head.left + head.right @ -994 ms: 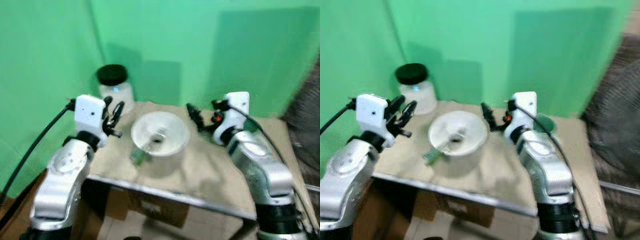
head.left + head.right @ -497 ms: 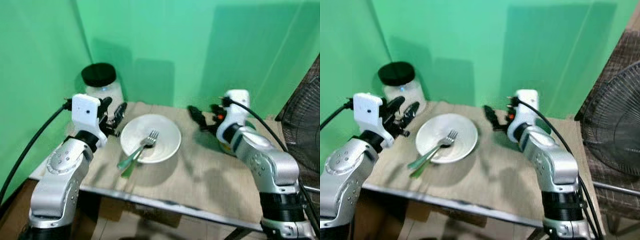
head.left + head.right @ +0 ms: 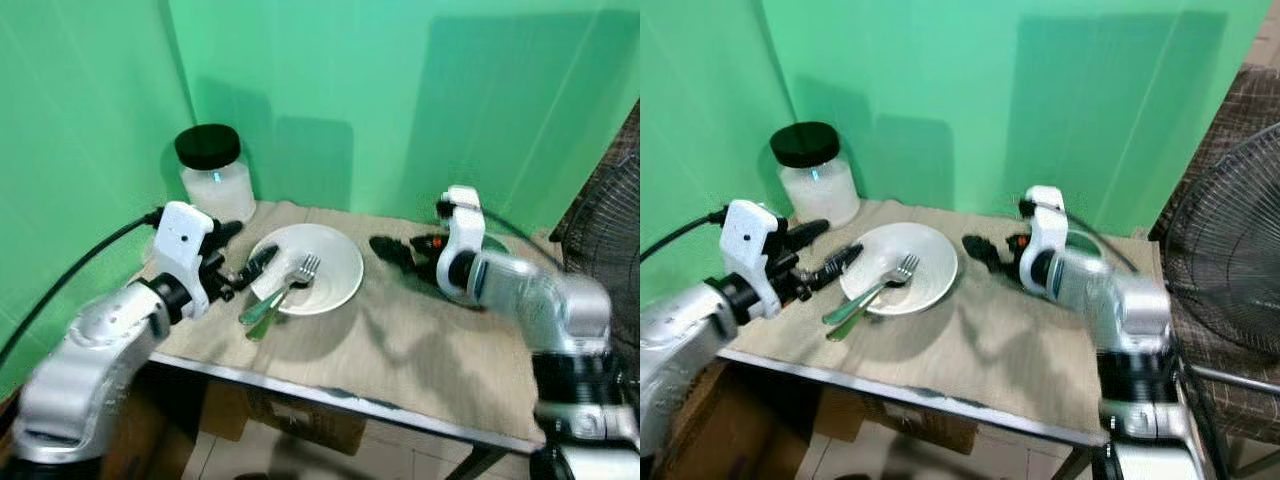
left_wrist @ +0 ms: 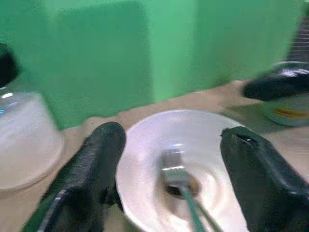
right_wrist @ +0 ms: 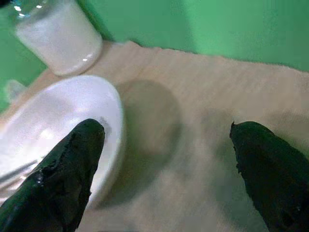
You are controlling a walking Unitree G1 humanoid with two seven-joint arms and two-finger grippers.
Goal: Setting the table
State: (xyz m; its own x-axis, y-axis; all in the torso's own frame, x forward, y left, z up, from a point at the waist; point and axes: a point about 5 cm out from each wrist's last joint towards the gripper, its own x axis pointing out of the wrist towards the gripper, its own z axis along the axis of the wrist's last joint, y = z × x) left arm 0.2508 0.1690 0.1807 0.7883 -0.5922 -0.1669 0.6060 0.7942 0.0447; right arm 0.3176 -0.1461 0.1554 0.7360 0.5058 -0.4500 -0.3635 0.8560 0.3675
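The left gripper [image 3: 243, 252], fingers apart, has dropped toward the plate's [image 3: 335, 262] left rim, nearing the fork [image 3: 284, 289]; right gripper [image 5: 164, 169] also spread.

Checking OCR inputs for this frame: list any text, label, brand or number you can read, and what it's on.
No legible text.
Container beyond the plate: a band with an orange mark, too blurred to read.
Jar with black lid: no label visible.
Fork, table, left gripper and right gripper: no markings readable.
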